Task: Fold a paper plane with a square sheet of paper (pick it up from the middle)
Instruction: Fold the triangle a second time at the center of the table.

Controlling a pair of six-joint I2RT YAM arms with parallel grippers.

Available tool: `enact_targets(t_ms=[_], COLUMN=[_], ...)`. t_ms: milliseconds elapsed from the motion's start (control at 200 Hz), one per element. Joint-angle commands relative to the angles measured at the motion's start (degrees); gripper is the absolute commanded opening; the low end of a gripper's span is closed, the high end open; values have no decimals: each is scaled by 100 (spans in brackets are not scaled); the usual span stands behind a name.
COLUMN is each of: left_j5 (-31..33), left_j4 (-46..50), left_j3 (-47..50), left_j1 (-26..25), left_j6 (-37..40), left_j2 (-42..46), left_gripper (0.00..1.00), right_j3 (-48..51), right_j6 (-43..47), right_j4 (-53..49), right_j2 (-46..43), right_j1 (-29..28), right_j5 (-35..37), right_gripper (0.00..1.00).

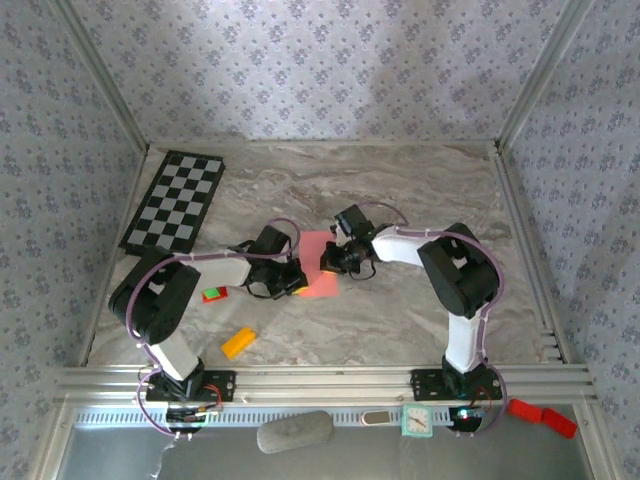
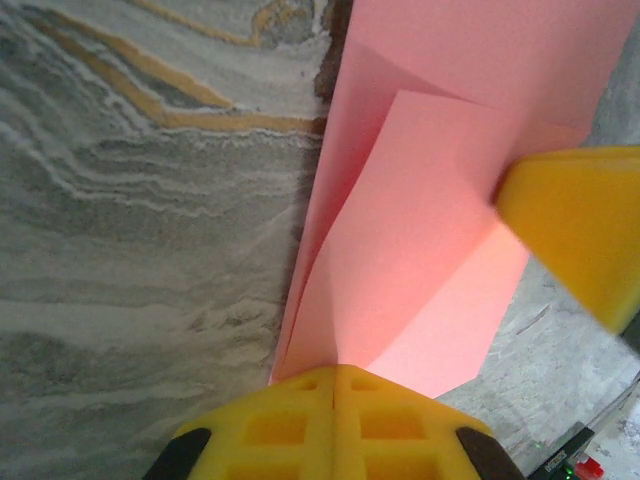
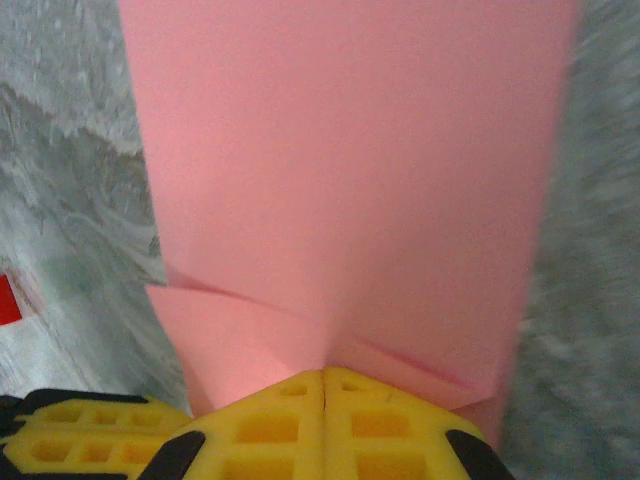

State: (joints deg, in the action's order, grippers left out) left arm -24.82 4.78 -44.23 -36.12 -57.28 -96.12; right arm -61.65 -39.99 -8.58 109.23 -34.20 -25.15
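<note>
The square sheet of paper (image 1: pixel 316 250) is salmon pink and lies mid-table, partly folded with angled creases. My left gripper (image 1: pixel 291 282) holds its near left edge. In the left wrist view its yellow jaws (image 2: pixel 333 376) are shut on the paper (image 2: pixel 420 250), whose creases run into the pinch. My right gripper (image 1: pixel 334 259) holds the sheet near the middle of its width. In the right wrist view its jaws (image 3: pixel 323 376) are shut on the paper (image 3: pixel 340 170), where a folded flap meets them. One finger of the right gripper (image 2: pixel 580 220) shows across the sheet in the left wrist view.
A checkerboard (image 1: pixel 175 200) lies at the back left. A red-and-green block (image 1: pixel 213 294) and an orange block (image 1: pixel 238 342) sit near the left arm. Patterned walls enclose the marble table (image 1: pixel 420 190). A grey object (image 1: pixel 295 432) and a red object (image 1: pixel 540 417) rest beyond the front rail.
</note>
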Motion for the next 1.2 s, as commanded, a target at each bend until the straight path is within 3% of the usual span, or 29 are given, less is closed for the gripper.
enact_targets(t_ms=[0, 215, 405, 790, 1199], left_j5=[112, 64, 56, 25, -71], left_j4=[592, 509, 601, 682, 1163], left_j3=[156, 101, -60, -174, -13], left_j1=[-53, -59, -62, -88, -207], left_j6=[36, 13, 59, 142, 551], left_j2=[-197, -208, -241, -263, 37], left_gripper=[0, 0, 0, 0, 1], right_j3=[75, -15, 39, -5, -66], right_j6=[113, 199, 75, -232, -71], right_j4=[-158, -220, -136, 78, -365], right_j2=[203, -136, -769, 2, 466], right_j1=[537, 819, 408, -275, -147], right_j5=[290, 116, -71, -211, 169], right_gripper=[0, 0, 0, 0, 0])
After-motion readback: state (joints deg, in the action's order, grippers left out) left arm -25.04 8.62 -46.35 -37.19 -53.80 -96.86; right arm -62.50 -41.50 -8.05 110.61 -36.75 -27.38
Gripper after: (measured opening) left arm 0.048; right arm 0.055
